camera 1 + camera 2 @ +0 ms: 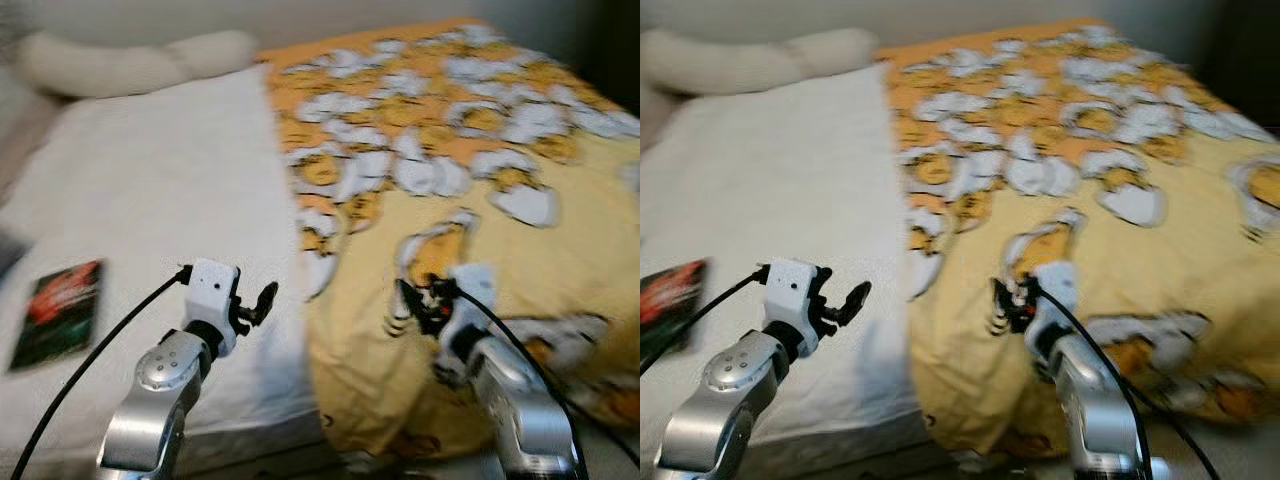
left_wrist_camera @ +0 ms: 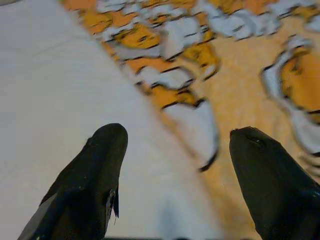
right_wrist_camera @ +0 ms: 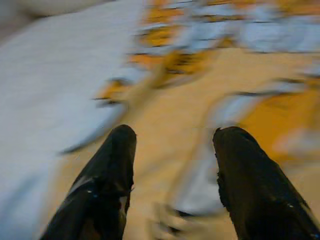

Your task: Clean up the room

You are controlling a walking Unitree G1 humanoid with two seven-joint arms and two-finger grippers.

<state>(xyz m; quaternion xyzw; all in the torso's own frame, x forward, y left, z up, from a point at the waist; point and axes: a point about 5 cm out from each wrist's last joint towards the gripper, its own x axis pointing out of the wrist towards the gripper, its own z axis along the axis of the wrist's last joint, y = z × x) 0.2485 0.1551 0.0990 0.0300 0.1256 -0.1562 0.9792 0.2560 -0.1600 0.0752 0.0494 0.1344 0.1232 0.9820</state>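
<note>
- Left eye view, far left: a dark, flat book or packet with a red and green cover (image 1: 58, 312) lay on the white bed sheet (image 1: 150, 190), well apart from both arms. A long cream bolster pillow (image 1: 130, 60) lay across the head of the bed.
- Next came the left gripper (image 1: 262, 300), held up over the white sheet just beside the blanket's edge, forearm raised and fingers pointing toward that edge. In the left wrist view its two black fingers (image 2: 95, 175) stood wide apart with nothing between them.
- The yellow-orange patterned blanket (image 1: 480, 170) covered the right half of the bed. Its free edge ran from the pillow end toward the foot, between the two grippers, and its lower part hung crumpled over the foot.
- Furthest right, the right gripper (image 1: 412, 303) hovered low over the blanket near that rumpled corner. Its fingers (image 3: 110, 175) were likewise spread and empty.
- Judging by this, the blanket edge was the likely target. Both arms were near it, the left approaching from the sheet side.
</note>
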